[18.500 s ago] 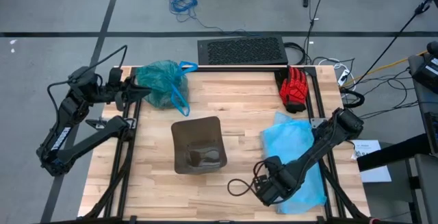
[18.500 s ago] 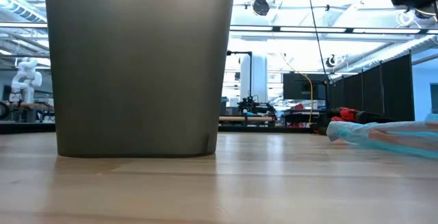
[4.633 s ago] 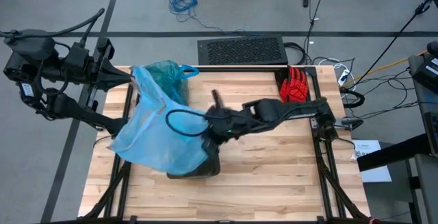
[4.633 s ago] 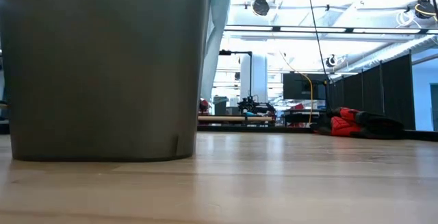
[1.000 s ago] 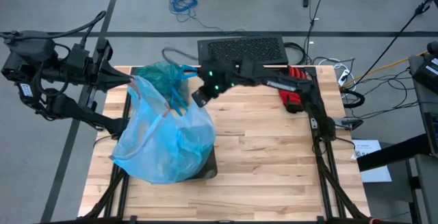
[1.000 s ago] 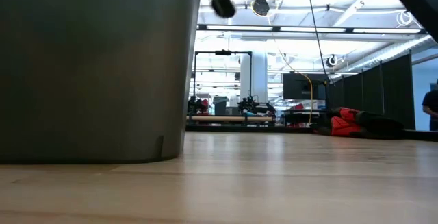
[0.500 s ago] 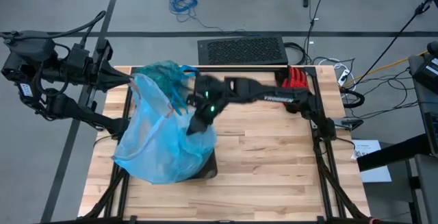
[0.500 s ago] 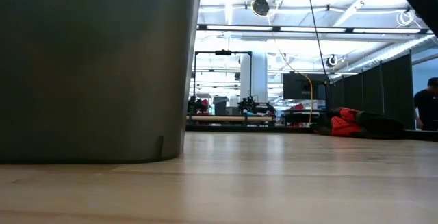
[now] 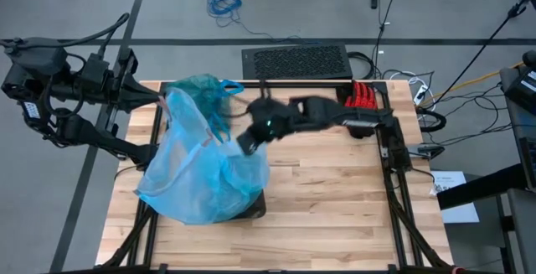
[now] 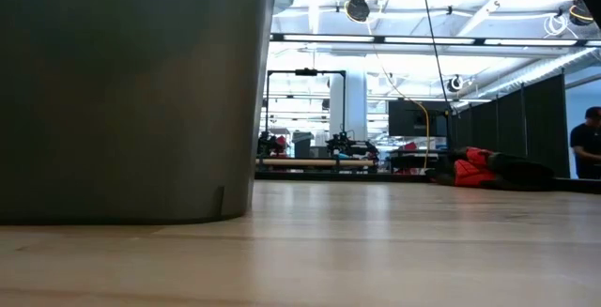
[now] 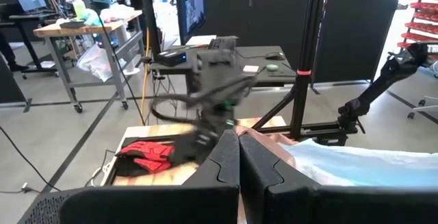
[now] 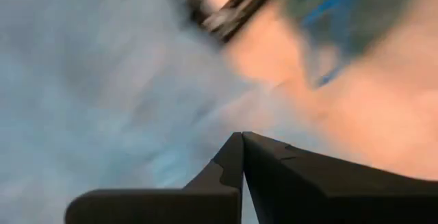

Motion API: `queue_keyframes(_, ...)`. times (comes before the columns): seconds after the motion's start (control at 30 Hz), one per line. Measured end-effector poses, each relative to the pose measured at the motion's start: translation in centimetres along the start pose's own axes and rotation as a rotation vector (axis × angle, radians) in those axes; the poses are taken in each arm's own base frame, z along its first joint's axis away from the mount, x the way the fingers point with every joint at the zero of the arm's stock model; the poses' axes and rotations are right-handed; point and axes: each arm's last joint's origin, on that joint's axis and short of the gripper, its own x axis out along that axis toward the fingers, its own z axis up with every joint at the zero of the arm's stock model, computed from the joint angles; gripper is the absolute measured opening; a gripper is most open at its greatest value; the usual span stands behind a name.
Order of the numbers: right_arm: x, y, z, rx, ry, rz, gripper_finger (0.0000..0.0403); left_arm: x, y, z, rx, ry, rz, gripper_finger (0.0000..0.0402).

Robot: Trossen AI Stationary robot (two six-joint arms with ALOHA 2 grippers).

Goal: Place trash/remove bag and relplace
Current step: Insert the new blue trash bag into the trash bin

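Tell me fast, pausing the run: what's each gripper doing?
Left gripper: shut, pinching the sky-blue bag edge.
Right gripper: shut, empty, over the same bag.

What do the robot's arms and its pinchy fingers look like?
Both arms are black and made of jointed tube-like segments. Black cables loop off the left arm, and its forearm link carries white lettering. The right arm shows a small green light near its wrist. Each gripper has two flat, dark, wedge-shaped fingers.
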Motion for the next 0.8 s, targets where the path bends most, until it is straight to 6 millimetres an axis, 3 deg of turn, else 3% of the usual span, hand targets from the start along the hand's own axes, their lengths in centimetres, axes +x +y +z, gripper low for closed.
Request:
queue_keyframes(0.2,-2.5,-4.5,2.9,-0.020,0.004,-0.199,0.0000,0.0,0.0,0.0,-0.001,0.000,0.000,0.0000)
queue_keyframes(0.3,-1.5,-6.8,3.6,-0.012,0.134,-0.225,0.0000,0.0,0.0,0.0,-0.002,0.000,0.000,0.0000)
queue_keyframes(0.37,-0.4,-7.1,3.6,-0.007,0.223,-0.159,0.0000,0.0,0.0,0.0,-0.002,0.001,0.000,0.0000)
queue_keyframes(0.6,2.7,-4.0,1.4,-0.024,0.416,0.167,0.0000,0.0,0.0,0.0,-0.002,0.003,-0.001,0.0000)
queue_keyframes(0.8,2.8,0.0,-0.2,-0.001,0.403,0.366,0.0000,0.0,0.0,-0.1,0.001,0.007,-0.001,0.0000)
